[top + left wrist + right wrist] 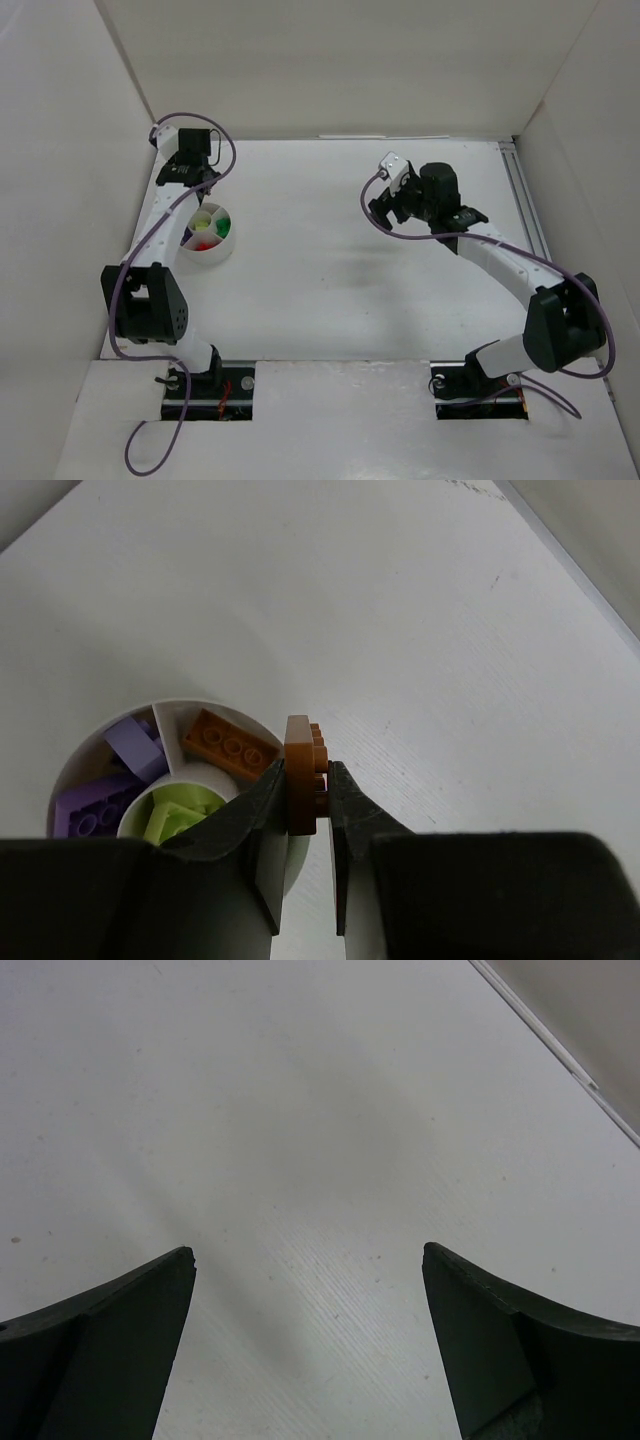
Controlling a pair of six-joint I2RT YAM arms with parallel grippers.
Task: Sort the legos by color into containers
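Left gripper (306, 776) is clamped on an orange-brown lego (298, 742), right at the rim of the cup (215, 703) below-left of it. Its match (230, 745) lies sorted there, purple (135, 750) and pale green (180, 815) too. Right gripper (305, 1255) hangs spread, empty. No loose legos show; likely one drop left.

My left tool (305, 782): matt black plastic
Brick (298, 745): smooth, glossy plastic
Cup (200, 772): smooth white plastic
Table (400, 630): matt, finely scratched
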